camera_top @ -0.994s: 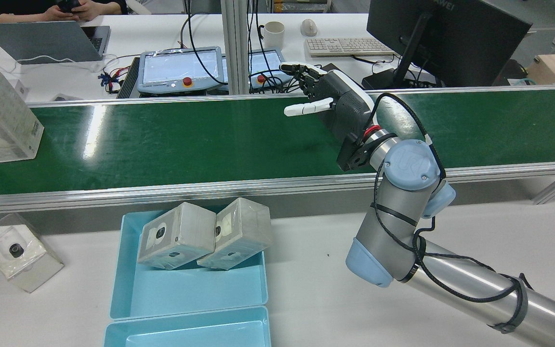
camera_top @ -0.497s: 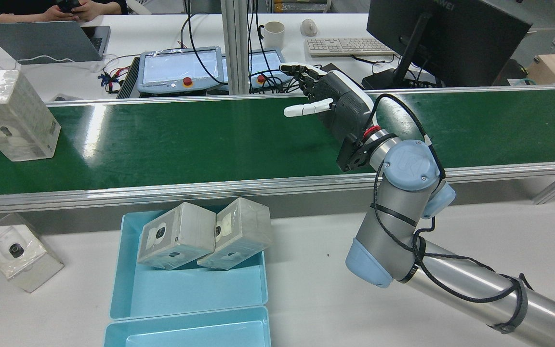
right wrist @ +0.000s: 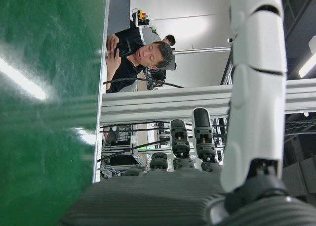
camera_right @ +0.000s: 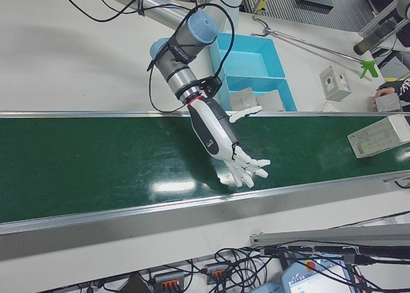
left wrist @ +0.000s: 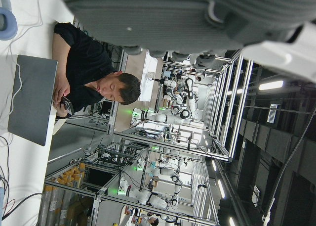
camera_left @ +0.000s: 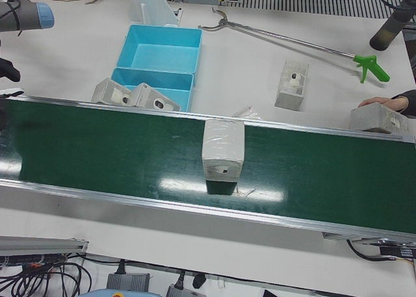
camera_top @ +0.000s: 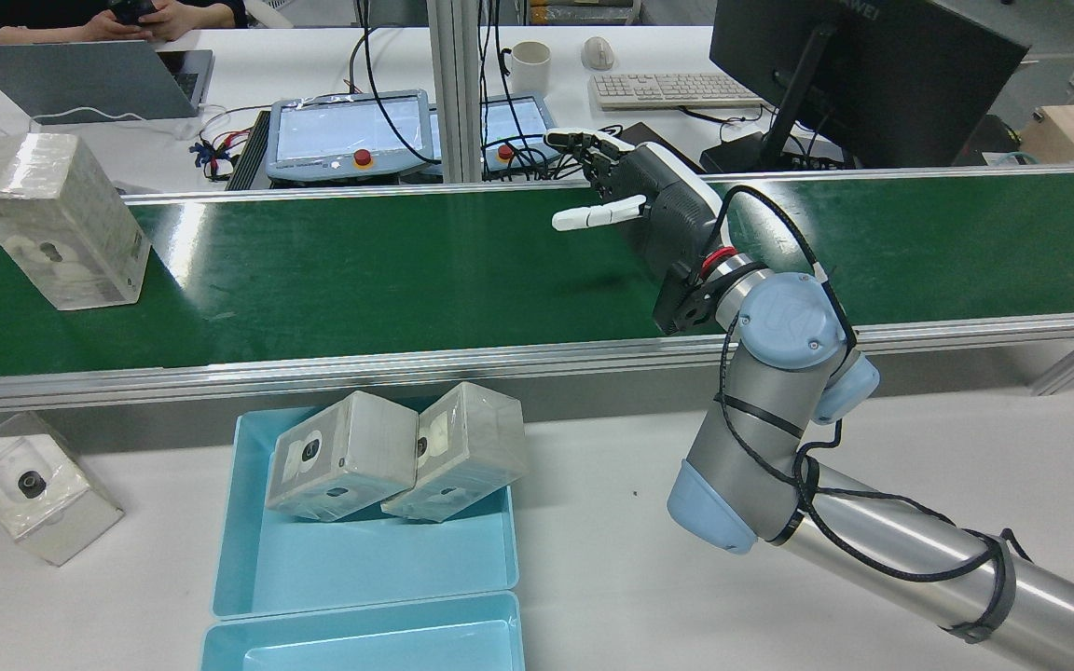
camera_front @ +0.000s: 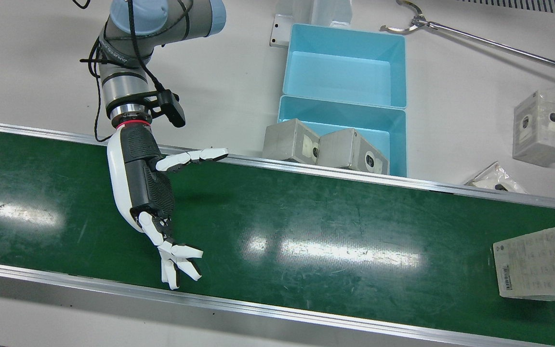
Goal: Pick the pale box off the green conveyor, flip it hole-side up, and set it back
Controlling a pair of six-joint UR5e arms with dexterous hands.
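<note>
Pale box [camera_top: 57, 219] upright on green conveyor [camera_top: 388, 270], far left in rear view, well apart from right hand [camera_top: 635, 200]. Belt between them bare. Right hand over belt middle, fingers spread, holding nothing. Left hand: only blurred part at edge of its own cam, state can't tell. Aluminium rails [camera_top: 406, 359] both edges. Blue trays [camera_top: 369, 550] w/ two boxes on white table [camera_top: 593, 559] beside belt.

The pale box [camera_top: 57, 222], wrapped in clear film, is standing upright on the green conveyor [camera_top: 406, 270] at nine o'clock in the rear view, its hole facing sideways.
</note>
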